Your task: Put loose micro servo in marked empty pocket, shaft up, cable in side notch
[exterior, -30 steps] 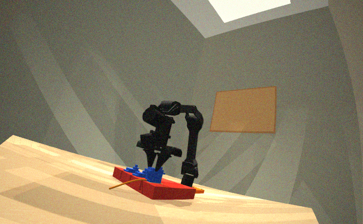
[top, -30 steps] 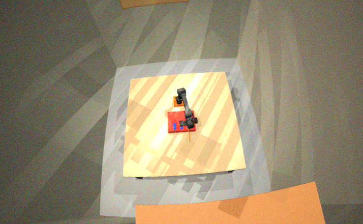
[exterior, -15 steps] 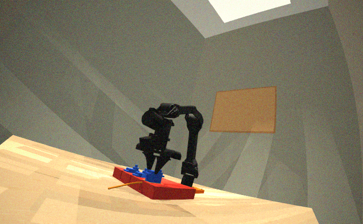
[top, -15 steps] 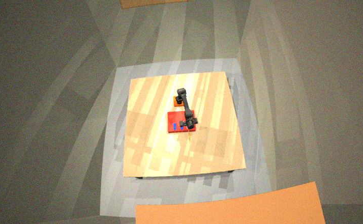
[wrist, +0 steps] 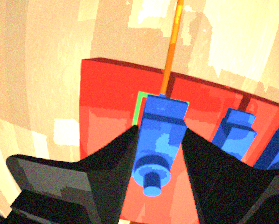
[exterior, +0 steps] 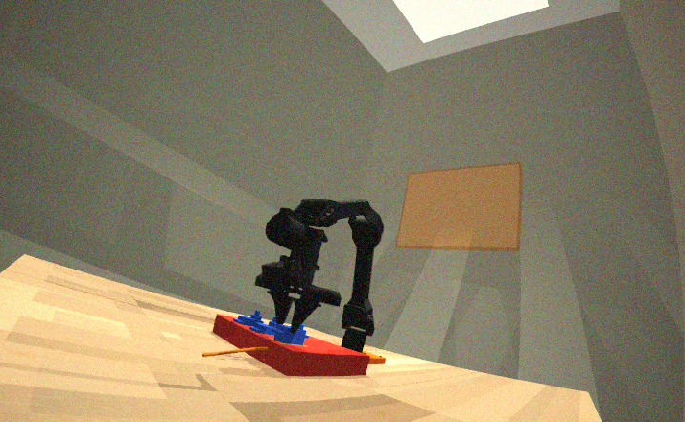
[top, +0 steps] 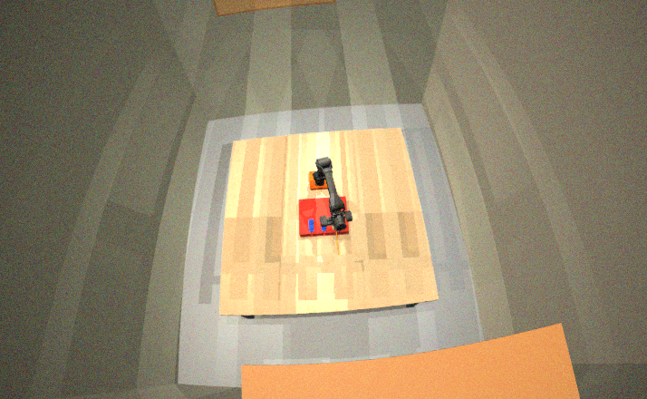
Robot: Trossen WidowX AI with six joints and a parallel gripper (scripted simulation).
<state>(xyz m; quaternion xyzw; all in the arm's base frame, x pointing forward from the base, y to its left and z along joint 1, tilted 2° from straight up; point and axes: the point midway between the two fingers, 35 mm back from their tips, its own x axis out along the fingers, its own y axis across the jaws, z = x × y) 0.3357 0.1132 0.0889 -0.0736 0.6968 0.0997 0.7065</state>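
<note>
The loose blue micro servo (exterior: 291, 336) (wrist: 163, 137) is between the fingers of my gripper (exterior: 287, 327) (wrist: 160, 131), which is shut on its sides. Its output shaft points up. It is over the marked pocket on the red deck (top: 309, 206) (exterior: 323, 363) (wrist: 102, 82). The green pocket outline (wrist: 138, 111) shows along the servo's left side and behind its far ear. In the exterior view the servo stands higher than its neighbours; how deep it sits is hidden. Its orange cable (top: 337, 243) (exterior: 234, 351) (wrist: 173, 50) runs out over the deck edge, close beside the dark side notch.
Two more blue servos (top: 311, 225) (wrist: 235, 132) sit in the deck beside the held one, the nearer close to my right finger in the wrist view. The arm stands on an orange base plate (exterior: 377, 360) behind the deck. The wooden table (top: 256, 238) surrounds both.
</note>
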